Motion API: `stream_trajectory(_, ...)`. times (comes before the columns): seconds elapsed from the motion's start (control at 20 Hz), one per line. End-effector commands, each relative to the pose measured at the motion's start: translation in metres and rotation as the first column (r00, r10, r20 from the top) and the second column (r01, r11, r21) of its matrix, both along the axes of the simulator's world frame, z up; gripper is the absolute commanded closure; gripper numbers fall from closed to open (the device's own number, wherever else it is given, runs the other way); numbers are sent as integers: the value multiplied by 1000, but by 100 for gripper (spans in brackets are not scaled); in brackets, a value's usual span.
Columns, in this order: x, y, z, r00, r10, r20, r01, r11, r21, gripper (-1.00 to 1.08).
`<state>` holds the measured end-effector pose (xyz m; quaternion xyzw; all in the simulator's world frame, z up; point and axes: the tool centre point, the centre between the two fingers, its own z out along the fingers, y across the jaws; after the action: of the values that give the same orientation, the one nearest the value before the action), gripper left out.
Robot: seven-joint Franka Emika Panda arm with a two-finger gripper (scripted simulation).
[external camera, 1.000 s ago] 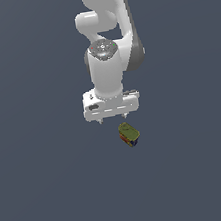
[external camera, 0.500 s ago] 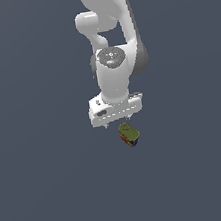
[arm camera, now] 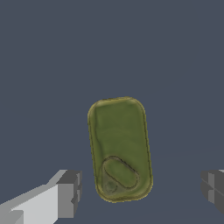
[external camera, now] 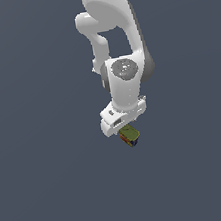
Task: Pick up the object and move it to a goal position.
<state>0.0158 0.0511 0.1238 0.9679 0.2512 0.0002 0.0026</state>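
Note:
The object is a small boxy can [external camera: 130, 135] with an olive-green top, dark blue sides and red-yellow marks. It lies on the grey floor. My white gripper [external camera: 125, 129] hangs right above it, and the hand hides part of the can in the exterior view. In the wrist view the can's green top [arm camera: 120, 148] lies between my two grey fingertips [arm camera: 68, 194], with clear gaps on both sides. The gripper [arm camera: 140, 191] is open and holds nothing.
A plain dark grey floor [external camera: 54, 192] lies all around the can. The white arm [external camera: 116, 40] rises above the gripper. No other objects show.
The gripper has come down and shifted toward the exterior view's right, ending close over the can, and the wrist has turned. The can has not moved.

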Motion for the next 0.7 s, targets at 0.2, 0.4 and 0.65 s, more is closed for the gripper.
stream_trajectory(0.2, 2, 12, -12, 995, 101, -1, -101, 995, 4, -92)
stream_trajectory(0.4, 3, 15, -15, 992, 123, -2, -123, 992, 5, -92)
stream_trajectory(0.65, 3, 14, -18, 993, 118, -2, -118, 993, 5, -92)
